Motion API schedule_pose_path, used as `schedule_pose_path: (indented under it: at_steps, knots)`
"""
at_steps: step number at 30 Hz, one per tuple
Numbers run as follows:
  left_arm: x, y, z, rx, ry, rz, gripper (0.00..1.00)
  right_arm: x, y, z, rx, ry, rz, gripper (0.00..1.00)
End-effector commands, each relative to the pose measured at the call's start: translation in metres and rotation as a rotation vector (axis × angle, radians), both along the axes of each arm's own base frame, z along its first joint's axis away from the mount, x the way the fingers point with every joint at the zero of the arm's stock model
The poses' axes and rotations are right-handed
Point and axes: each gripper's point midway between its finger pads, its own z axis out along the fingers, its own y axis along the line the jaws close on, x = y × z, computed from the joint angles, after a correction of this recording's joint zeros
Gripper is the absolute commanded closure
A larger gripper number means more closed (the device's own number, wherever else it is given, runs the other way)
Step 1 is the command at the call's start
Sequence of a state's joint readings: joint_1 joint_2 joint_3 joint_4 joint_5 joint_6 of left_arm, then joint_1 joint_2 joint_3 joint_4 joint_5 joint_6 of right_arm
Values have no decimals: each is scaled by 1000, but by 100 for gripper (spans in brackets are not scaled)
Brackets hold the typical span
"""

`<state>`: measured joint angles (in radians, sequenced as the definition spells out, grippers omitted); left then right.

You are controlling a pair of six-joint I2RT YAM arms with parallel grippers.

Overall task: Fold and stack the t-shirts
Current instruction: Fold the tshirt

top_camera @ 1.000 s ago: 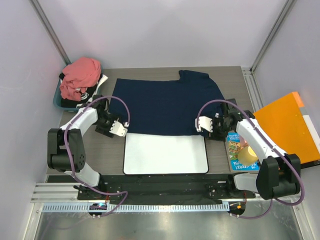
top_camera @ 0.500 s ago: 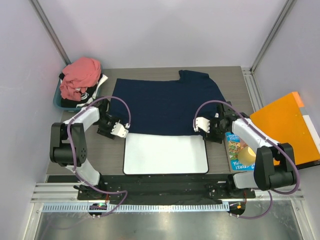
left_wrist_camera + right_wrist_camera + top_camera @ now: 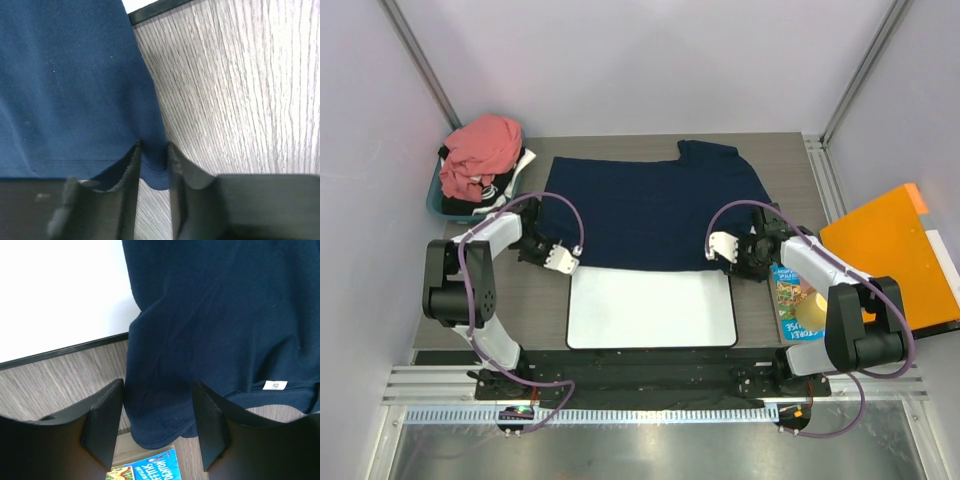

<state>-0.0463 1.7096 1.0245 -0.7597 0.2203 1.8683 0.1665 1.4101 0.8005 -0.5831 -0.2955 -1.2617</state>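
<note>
A large dark navy t-shirt (image 3: 655,205) lies spread flat on the table, its near hem overlapping the white mat (image 3: 650,310). My left gripper (image 3: 560,258) is at the shirt's near left corner. In the left wrist view its jaws (image 3: 152,150) are pinched on the hem corner of the navy cloth (image 3: 70,85). My right gripper (image 3: 720,247) sits at the near right corner. In the right wrist view it (image 3: 157,390) stands open, its fingers straddling the navy cloth (image 3: 215,305) without touching it. A salmon-pink t-shirt (image 3: 480,150) is heaped on a bin at the back left.
The bin (image 3: 438,200) holds more clothes under the pink one. An orange panel (image 3: 885,250) leans off the right edge. A picture book (image 3: 790,300) with a yellow cup (image 3: 813,308) on it lies by my right arm; the book (image 3: 150,467) shows just below the right fingers.
My left gripper has narrowed onto the shirt's hem corner. Both grippers have edged slightly toward the shirt's near corners. The shirt itself has not moved.
</note>
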Motion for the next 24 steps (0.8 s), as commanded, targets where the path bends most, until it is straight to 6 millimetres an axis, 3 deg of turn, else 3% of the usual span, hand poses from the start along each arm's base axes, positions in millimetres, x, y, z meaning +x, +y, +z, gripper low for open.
schedule_pose_path:
  at_steps: [1,4,5,7,12,21,24]
  knots:
    - [-11,0,-22,25,79,6,80,3,-2,-6,-19,-14,-2,48]
    - [-12,2,-24,43,98,24,96,2,-4,-9,-34,-6,-4,76]
    - [-11,2,-23,42,97,31,100,4,-5,-8,-38,-8,-11,89]
    - [-7,2,-18,37,92,66,100,11,-9,-3,-58,-28,-31,99]
    - [13,-2,4,5,39,142,100,33,-14,26,-85,-115,-58,99]
    - [30,-8,37,-30,-43,132,100,57,-21,74,-127,-262,-44,99]
    - [40,-11,45,-53,-78,141,100,60,-22,74,-128,-260,-59,99]
